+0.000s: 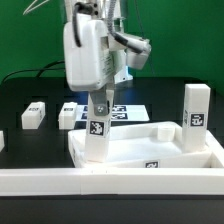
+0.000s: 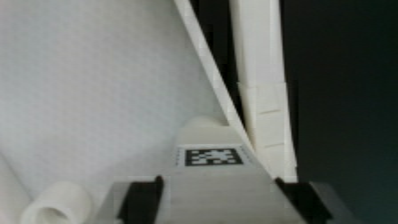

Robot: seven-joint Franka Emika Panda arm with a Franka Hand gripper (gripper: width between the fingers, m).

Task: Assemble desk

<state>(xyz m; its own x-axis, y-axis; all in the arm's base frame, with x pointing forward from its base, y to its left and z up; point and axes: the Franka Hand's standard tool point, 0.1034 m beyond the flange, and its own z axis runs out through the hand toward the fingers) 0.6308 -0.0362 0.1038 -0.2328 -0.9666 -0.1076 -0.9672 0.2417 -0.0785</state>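
Arm (image 1: pixel 85 50) pointing straight down, jaws clamped on leg (image 1: pixel 96 140)

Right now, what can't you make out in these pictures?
Exterior view: the leg in the jaws hides the panel socket beneath it.
Exterior view: its left edge cuts off a white part.
Wrist view: the bottom edge cuts off the jaws; the leg's tag is blurred.

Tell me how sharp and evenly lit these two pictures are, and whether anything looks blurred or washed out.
Exterior view: soft, even light, no hard glare, though the gripper and the leg it holds look slightly soft. Wrist view: the desk panel is a washed-out, blurred white; the leg's tag is the sharpest part, and the table beside it is nearly pure black.
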